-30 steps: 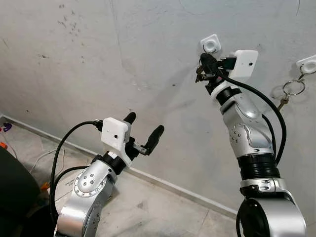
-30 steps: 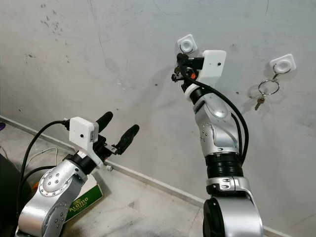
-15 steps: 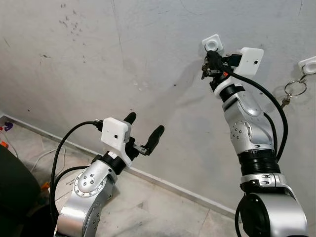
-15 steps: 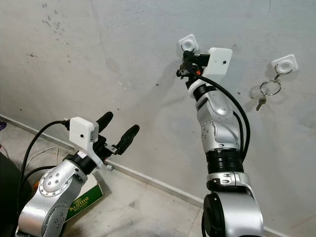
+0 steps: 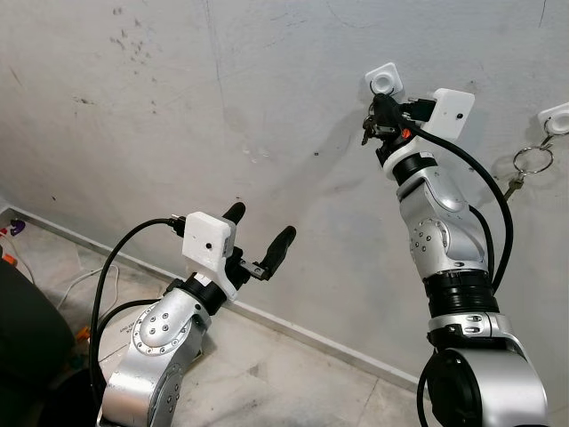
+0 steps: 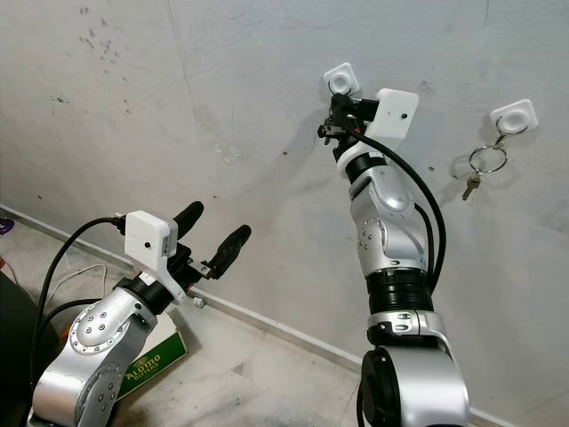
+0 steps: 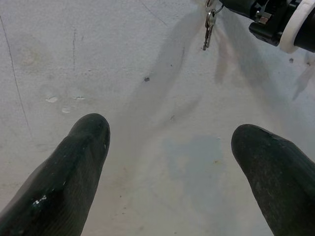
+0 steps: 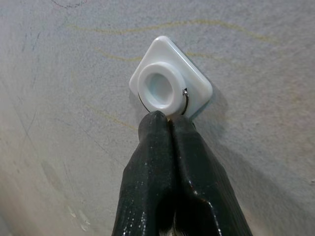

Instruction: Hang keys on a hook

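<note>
Right gripper [image 8: 170, 129] pinches the keys' [image 7: 208, 29] ring [image 8: 186, 101], looped round the white hook [image 8: 170, 86] on the wall [image 5: 178, 107] (key dangling below); left gripper [image 5: 258, 238] gapes wide, low down.

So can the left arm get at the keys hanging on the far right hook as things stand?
Probably not. The left gripper hovers low, open, near the floor edge, while those hanging keys sit high on the wall beyond the right arm, which stands between them, its gripper shut on a key ring at the middle hook.
</note>
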Robot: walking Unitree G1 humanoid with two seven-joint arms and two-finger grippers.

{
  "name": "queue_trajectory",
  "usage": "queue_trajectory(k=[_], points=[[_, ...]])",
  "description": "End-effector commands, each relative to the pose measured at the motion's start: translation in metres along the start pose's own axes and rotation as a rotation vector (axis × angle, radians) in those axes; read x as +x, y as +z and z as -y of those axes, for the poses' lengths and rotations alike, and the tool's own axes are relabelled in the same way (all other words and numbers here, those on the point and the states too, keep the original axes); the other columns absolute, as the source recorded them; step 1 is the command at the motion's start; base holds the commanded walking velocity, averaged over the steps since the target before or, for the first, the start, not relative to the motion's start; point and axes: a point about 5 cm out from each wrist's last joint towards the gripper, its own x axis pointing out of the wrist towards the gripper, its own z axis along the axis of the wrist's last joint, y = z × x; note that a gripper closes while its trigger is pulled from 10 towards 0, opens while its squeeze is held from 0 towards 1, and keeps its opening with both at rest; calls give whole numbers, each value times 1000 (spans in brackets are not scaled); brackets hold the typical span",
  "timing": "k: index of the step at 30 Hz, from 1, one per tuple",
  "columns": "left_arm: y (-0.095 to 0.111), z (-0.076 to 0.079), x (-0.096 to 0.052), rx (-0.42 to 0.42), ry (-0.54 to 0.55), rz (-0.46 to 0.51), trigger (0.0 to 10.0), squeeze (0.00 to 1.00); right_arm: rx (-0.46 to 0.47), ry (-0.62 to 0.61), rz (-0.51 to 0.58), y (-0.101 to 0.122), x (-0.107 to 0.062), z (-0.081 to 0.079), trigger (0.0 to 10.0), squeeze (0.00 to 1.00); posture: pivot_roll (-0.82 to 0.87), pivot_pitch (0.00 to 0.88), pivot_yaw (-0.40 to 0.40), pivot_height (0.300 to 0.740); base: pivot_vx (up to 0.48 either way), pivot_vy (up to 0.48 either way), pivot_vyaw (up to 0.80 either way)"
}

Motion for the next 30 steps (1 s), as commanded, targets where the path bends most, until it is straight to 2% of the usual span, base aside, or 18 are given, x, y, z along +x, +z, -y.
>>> queue_trajectory(k=[1, 12, 17, 18, 19, 20, 21, 30], points=[[1, -1, 0, 0, 2, 1, 10000, 0, -1, -73, -8, -1, -5, 13, 10000, 0, 118, 34, 21, 740, 0, 0, 0], [1, -1, 0, -3, 2, 1, 10000, 0, -81, -117, 14, 6, -6, 25, 10000, 0, 117, 28, 22, 740, 0, 0, 0], [1, -1, -1, -3, 4, 0, 10000, 0, -90, -128, 15, 6, -8, 28, 10000, 0, 118, 31, 24, 740, 0, 0, 0], [1, -1, -1, -4, 3, 0, 10000, 0, -90, -129, 15, 5, -9, 29, 10000, 439, 118, 31, 24, 740, 0, 0, 0], [1, -1, -1, -4, 3, 0, 10000, 0, -93, -131, 14, 5, -9, 29, 10000, 776, 118, 31, 24, 740, 0, 0, 0], [1, -1, -1, -4, 3, 0, 10000, 0, -95, -133, 14, 5, -10, 29, 10000, 776, 118, 31, 24, 740, 0, 0, 0], [1, -1, 0, -4, 1, 0, 10000, 0, -93, -131, 15, 5, -10, 29, 10000, 1000, 116, 31, 27, 740, 0, 0, 0], [1, -1, 0, -5, -1, 1, 10000, 0, -108, -131, 26, 7, -8, 28, 10000, 1000, 116, 31, 27, 740, 0, 0, 0]])
